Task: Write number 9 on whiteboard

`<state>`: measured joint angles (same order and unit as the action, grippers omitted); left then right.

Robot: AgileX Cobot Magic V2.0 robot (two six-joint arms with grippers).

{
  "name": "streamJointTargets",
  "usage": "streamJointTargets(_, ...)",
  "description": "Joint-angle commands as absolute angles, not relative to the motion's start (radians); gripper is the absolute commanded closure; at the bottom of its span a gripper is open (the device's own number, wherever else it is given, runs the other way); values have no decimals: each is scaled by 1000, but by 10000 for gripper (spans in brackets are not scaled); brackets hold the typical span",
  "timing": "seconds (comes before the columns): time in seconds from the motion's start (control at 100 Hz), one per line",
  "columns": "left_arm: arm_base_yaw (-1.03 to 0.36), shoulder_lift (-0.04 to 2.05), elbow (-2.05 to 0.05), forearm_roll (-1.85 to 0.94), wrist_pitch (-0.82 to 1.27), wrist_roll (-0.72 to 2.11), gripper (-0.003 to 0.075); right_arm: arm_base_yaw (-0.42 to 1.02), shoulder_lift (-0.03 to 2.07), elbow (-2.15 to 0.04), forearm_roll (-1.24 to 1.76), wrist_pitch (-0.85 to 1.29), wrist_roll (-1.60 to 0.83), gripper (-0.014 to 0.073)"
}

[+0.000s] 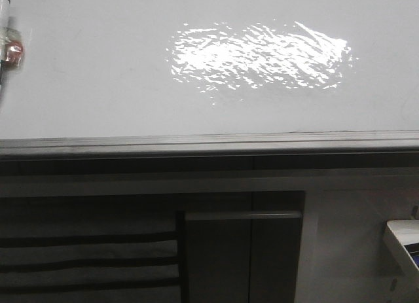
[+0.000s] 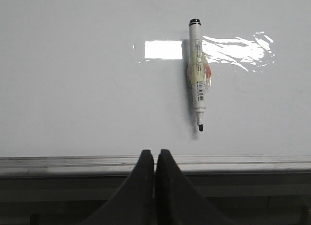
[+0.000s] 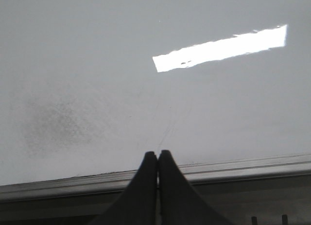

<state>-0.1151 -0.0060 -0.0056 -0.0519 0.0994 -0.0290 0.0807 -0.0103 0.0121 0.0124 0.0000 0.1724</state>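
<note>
The whiteboard (image 2: 73,89) holds an uncapped marker (image 2: 197,79) near its edge strip (image 2: 243,163); both grippers' jaws are together.

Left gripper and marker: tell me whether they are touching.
Apart. The left wrist view shows the left gripper shut at the whiteboard's grey edge strip, with bare white board between its fingertips and the marker lying uncapped on the board.
</note>
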Motion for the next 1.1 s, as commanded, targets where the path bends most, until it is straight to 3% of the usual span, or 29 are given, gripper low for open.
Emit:
streamJointTargets(0.0,-112,-32,23,-61,21,-34,741,75,-28,39,13,-85,165,666)
streamJointTargets(0.53,-112,-32,23,-61,21,-34,741,75,-28,39,13,-85,165,666)
streamJointTargets(0.85,-112,-32,21,-61,-94,-34,741,75,-28,39,13,-104,165,666)
streamJointTargets(1.09,-112,-27,-107,-61,-75,-34,741,75,-26,-66,-35,-39,165,666)
